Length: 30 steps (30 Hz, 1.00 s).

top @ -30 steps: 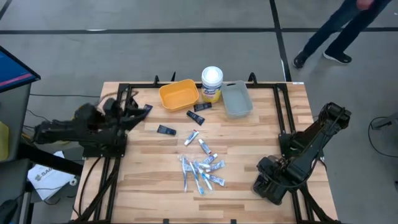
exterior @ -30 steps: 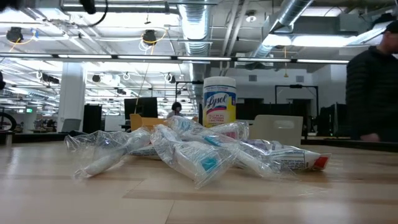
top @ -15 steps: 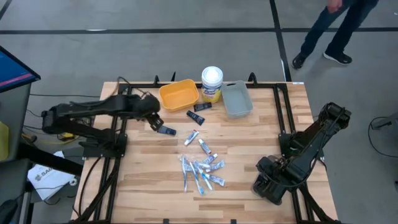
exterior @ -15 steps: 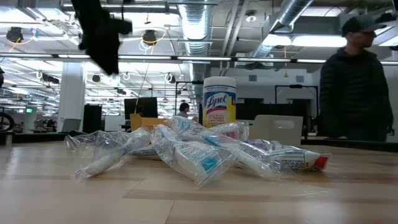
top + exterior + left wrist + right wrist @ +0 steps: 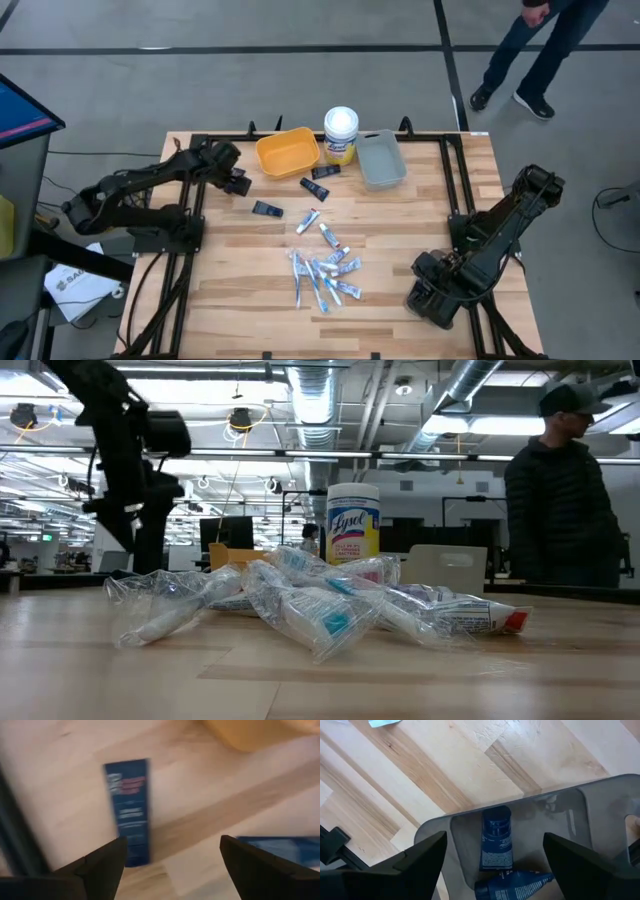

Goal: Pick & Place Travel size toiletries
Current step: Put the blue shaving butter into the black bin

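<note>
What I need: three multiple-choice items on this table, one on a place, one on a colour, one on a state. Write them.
1. The canister stands: A) between the yellow bin and the grey bin; B) on the floor; C) inside a bin.
2. The bin nearest the left pincer is: A) red; B) yellow; C) green.
3. The left pincer is: A) shut on a tube; B) shut on the canister; C) open, empty.
Key: A, the bins flank it; B, the yellow bin is closest; C, its fingers stand apart.

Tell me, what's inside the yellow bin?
Seen from above, the yellow bin looks empty, just its bare floor. In the low view the pile of toiletries hides most of it, so nothing inside shows there.
</note>
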Motion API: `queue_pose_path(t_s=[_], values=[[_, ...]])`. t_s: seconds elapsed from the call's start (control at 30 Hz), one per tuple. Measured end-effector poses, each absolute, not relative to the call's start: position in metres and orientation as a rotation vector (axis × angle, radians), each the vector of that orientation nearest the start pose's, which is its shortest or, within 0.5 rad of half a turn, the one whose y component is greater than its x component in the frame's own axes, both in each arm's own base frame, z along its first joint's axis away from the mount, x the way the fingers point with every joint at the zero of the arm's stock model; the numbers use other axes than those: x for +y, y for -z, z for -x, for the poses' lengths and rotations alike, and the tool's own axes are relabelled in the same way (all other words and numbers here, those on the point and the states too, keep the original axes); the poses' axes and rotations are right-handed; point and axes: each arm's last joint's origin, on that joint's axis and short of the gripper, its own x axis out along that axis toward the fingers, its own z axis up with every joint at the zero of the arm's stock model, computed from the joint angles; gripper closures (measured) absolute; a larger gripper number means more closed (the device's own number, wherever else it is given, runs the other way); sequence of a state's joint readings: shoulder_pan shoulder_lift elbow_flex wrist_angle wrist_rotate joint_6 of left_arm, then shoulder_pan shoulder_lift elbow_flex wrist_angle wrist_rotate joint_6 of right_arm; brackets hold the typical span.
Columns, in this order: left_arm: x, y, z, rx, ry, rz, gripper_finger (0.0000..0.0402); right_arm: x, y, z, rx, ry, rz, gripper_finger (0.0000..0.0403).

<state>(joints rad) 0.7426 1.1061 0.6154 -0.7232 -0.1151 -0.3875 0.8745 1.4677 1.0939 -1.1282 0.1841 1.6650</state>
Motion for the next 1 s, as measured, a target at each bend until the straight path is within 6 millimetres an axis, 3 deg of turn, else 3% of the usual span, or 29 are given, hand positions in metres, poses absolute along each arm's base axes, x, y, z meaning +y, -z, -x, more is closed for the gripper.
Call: queue_pose_path(t_s=[0.17, 0.37, 0.53, 1.0], values=[[0.127, -0.173, -0.126, 1.053, -0.987, 0.711, 0.0086, 0.188, -0.236, -0.164, 1.282, 0.595, -0.612, 0.0081], [0.123, -0.141, -0.124, 1.148, -0.960, 0.760, 0.0086, 0.188, -0.236, -0.164, 1.282, 0.596, -0.612, 0.0081], [0.124, -0.132, -0.126, 1.119, -0.965, 0.778, 0.0092, 0.188, -0.236, -0.164, 1.282, 0.596, -0.613, 0.0081], [0.130, -0.132, -0.124, 1.084, -1.032, 0.766, 0.0240, 0.188, -0.236, -0.164, 1.281, 0.596, -0.614, 0.0081]])
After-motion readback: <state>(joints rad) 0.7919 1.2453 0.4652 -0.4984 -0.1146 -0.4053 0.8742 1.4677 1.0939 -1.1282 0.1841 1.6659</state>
